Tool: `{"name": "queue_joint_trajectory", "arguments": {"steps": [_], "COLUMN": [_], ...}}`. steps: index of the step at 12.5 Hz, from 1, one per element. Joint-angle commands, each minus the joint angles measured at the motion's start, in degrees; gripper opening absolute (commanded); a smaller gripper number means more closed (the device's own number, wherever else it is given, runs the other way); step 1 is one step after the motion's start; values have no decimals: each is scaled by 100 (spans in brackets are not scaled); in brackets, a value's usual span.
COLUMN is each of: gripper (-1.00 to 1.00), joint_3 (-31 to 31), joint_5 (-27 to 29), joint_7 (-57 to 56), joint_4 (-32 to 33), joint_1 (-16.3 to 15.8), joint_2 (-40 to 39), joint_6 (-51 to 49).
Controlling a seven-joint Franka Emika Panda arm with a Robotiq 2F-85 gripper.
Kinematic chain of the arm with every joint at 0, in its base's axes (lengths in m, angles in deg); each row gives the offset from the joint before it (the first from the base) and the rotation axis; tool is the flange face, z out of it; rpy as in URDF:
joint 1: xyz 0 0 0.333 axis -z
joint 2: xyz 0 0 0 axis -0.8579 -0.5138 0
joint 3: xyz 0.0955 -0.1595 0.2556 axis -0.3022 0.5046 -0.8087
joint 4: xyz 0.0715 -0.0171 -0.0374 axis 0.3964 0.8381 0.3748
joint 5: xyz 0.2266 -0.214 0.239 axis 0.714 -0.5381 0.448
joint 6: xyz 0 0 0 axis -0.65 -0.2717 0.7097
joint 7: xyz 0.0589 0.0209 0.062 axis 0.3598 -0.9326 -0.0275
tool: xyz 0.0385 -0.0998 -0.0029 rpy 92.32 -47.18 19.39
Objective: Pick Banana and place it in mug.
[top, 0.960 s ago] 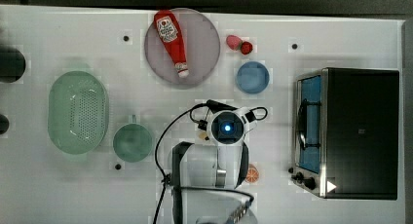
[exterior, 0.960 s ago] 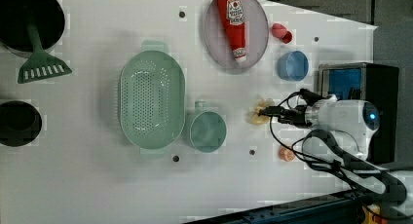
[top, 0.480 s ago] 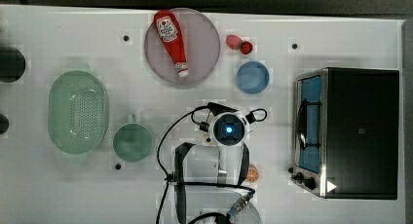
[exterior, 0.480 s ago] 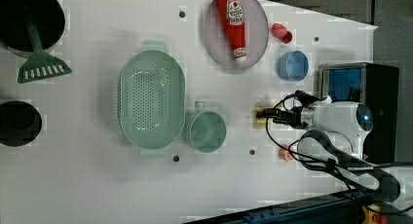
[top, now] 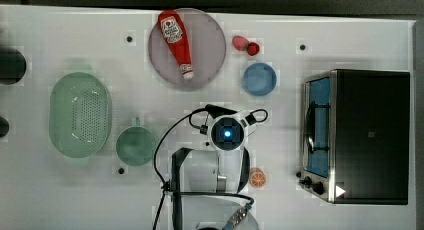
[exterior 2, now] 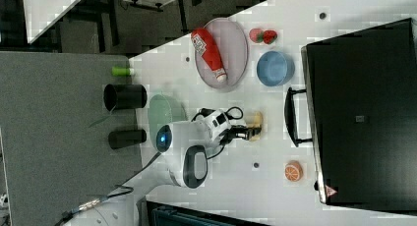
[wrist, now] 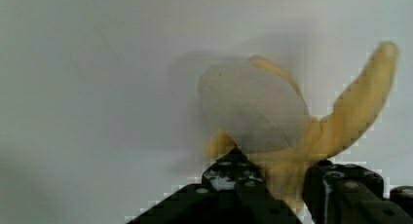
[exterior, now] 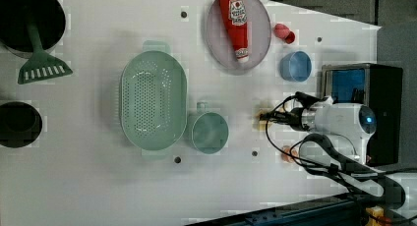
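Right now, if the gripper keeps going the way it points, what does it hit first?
The banana: the gripper points down at the table, and its fingers already sit either side of the peeled fruit. Past that, likely just tabletop; depth is unclear.

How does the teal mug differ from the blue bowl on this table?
The mug is teal green with a small stub handle; the blue bowl has no handle. In the top view the mug sits right beside the colander, while the bowl sits near the strawberries and the plate. Both are round, upright and look empty.
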Motion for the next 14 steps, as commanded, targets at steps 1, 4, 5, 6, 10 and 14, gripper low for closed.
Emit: {"name": "queue_joint_trajectory", "arguments": {"steps": [1, 4, 5, 6, 10, 14], "gripper": [-46, -46, -46, -46, -45, -46], "joint_3": [15, 44, 46, 33, -34, -535], "joint_5": [-29, -25, -23, -23, -23, -23], "joint_7": [-194, -193, -194, -193, -18, 482], "joint_4": [2, -92, -157, -247, -799, -1089], "joint_1": [139, 139, 138, 131, 120, 34], "joint_2": [841, 1833, 2181, 2513, 3491, 3893], "joint_6": [-406, -1562, -1941, -2356, -4219, -4820]}}
